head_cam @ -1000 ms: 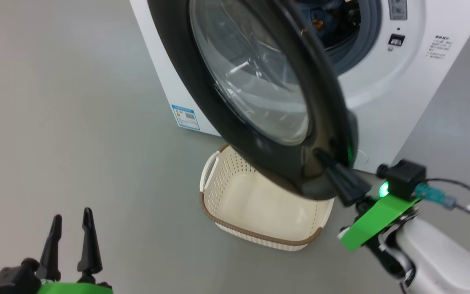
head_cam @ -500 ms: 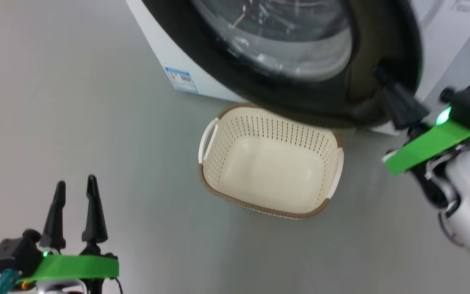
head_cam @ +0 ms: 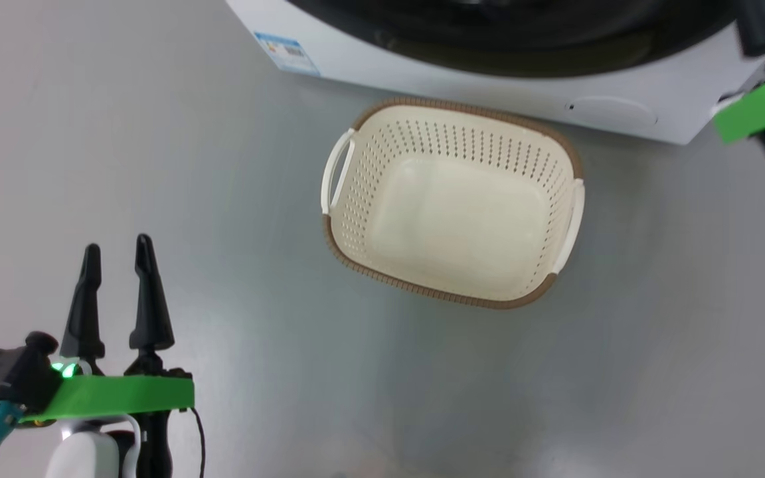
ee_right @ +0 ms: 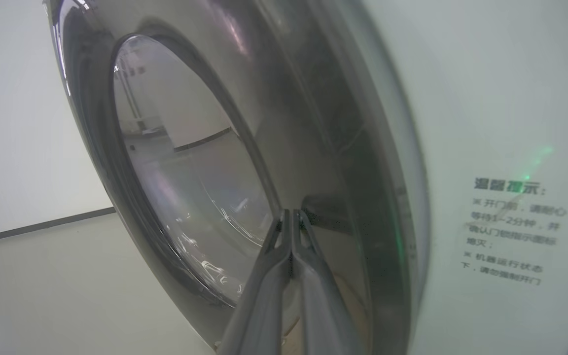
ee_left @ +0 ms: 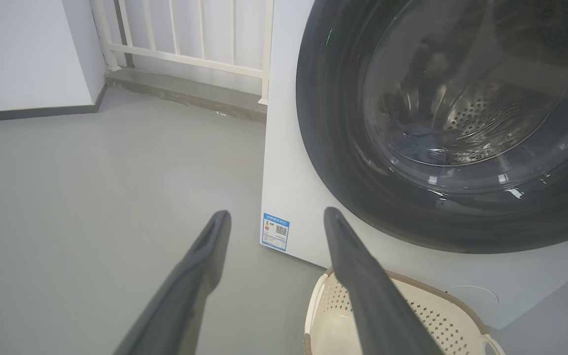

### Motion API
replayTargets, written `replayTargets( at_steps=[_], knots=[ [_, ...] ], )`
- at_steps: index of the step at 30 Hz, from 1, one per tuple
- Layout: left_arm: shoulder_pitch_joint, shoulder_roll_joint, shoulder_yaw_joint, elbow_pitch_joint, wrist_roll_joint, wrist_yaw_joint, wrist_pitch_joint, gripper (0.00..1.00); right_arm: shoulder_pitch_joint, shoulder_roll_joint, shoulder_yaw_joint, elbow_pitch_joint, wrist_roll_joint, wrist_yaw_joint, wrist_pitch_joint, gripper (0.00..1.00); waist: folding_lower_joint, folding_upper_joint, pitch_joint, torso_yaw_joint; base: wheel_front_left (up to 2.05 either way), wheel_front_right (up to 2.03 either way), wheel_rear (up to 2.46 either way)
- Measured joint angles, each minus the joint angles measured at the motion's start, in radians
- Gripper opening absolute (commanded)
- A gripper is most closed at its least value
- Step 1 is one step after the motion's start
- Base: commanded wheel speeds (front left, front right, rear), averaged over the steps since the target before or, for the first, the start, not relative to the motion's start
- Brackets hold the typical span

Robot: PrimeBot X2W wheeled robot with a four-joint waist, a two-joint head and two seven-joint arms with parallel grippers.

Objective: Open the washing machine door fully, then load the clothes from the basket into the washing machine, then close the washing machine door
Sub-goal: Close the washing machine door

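A smooth grey floor [ee_left: 91,197] meets a plain white wall [ee_left: 17,49] with a dark skirting strip [ee_left: 27,114], and white upright bars [ee_left: 190,29] stand on a low grey ledge [ee_left: 185,93] beside it.

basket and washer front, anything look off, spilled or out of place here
Nothing stands out. The basket stands upright and empty on the floor in front of the washing machine, with nothing spilled around it. The washing machine door lies against the machine's front, with no crack or damage visible.

Soft even light — reflections on washing machine door [ee_right: 175,162] — slight haze.
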Motion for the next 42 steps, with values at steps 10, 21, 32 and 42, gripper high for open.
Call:
replayTargets(
  at_steps=[10, 21, 32, 42],
  knots=[
    [-0.018, -0.013, 0.000, -0.004, -0.001, 0.000, 0.000, 1.00, -0.107, -0.017, 0.019, 0.014, 0.007, 0.018, -0.003, 0.00, -0.0001, 0.0000, 0.076, 0.022, 0.00, 0.00, 0.00],
    [-0.030, -0.014, -0.001, -0.003, 0.001, -0.003, 0.000, 1.00, -0.107, -0.010, 0.022, 0.027, 0.007, 0.017, -0.001, 0.00, -0.0002, 0.0000, 0.047, 0.011, 0.00, 0.00, 0.00],
    [-0.030, 0.005, -0.006, 0.001, 0.001, -0.003, 0.000, 1.00, -0.044, -0.003, -0.010, 0.001, 0.007, 0.007, -0.003, 1.00, -0.0002, 0.0000, -0.017, -0.021, 0.00, 0.00, 0.00],
    [-0.023, 0.037, -0.012, 0.015, 0.008, -0.003, 0.000, 1.00, 0.088, 0.040, -0.057, -0.075, 0.006, 0.002, -0.003, 1.00, -0.0003, 0.0000, -0.096, -0.094, 0.00, 0.00, 0.00]
  ],
)
